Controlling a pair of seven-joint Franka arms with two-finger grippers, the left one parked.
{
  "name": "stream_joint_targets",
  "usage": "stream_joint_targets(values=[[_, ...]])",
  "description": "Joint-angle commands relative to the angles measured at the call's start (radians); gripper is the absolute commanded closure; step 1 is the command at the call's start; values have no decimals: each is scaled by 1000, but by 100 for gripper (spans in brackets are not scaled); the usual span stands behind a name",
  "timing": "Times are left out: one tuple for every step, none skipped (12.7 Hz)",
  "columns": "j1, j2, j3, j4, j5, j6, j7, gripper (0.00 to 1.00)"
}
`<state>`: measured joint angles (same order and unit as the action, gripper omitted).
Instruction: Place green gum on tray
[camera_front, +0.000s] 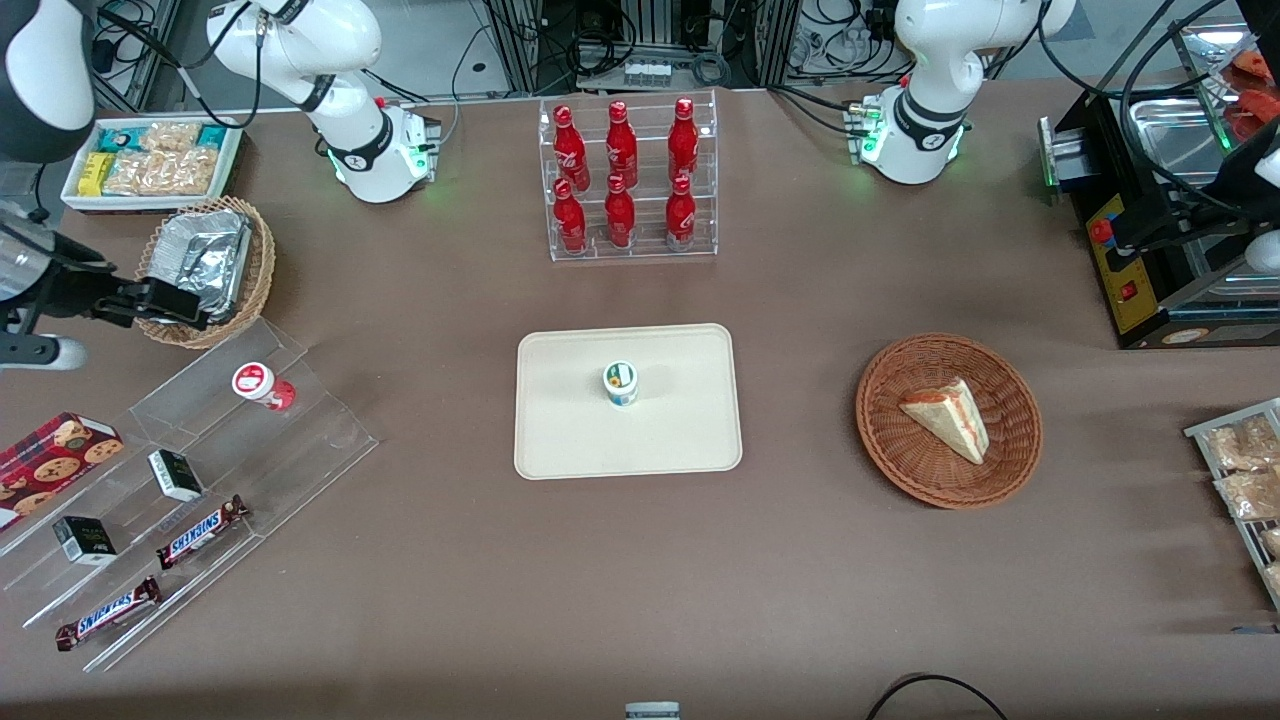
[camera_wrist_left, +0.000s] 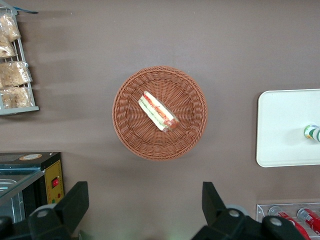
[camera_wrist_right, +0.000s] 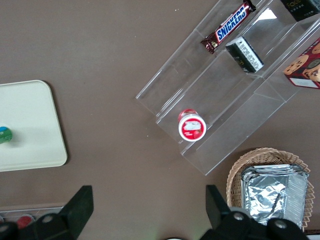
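Note:
The green gum (camera_front: 620, 384), a small bottle with a white lid and green-blue body, stands upright near the middle of the cream tray (camera_front: 560, 440). It also shows on the tray in the left wrist view (camera_wrist_left: 312, 132) and in the right wrist view (camera_wrist_right: 4, 135), where the tray (camera_wrist_right: 30, 125) is partly cut off. My right gripper (camera_front: 170, 300) hangs high over the working arm's end of the table, by the foil basket, well away from the tray. In the right wrist view the gripper (camera_wrist_right: 148, 207) is open wide and empty above bare table.
A red-lidded bottle (camera_front: 262, 385) stands on a clear stepped shelf (camera_front: 300, 440) with Snickers bars and small boxes. A wicker basket of foil packs (camera_front: 205, 265) is beside the gripper. A rack of red bottles (camera_front: 625, 180) stands farther from the camera than the tray. A sandwich basket (camera_front: 948, 420) lies toward the parked arm's end.

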<state>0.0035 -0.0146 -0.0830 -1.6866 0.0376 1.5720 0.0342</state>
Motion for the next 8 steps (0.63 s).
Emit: stream_joint_targets(values=[[-2, 59, -27, 83, 4, -17, -23, 0], [-2, 73, -27, 103, 2, -18, -45, 0], [-3, 74, -27, 108, -1, -20, -69, 0], [-5, 74, -27, 111, -7, -20, -77, 0], [-5, 73, -27, 111, -4, -27, -71, 0], [-5, 71, -27, 111, 1, -29, -69, 0], [-5, 71, -27, 113, -7, -29, -68, 0], [-5, 71, -27, 113, -7, -29, -68, 0]])
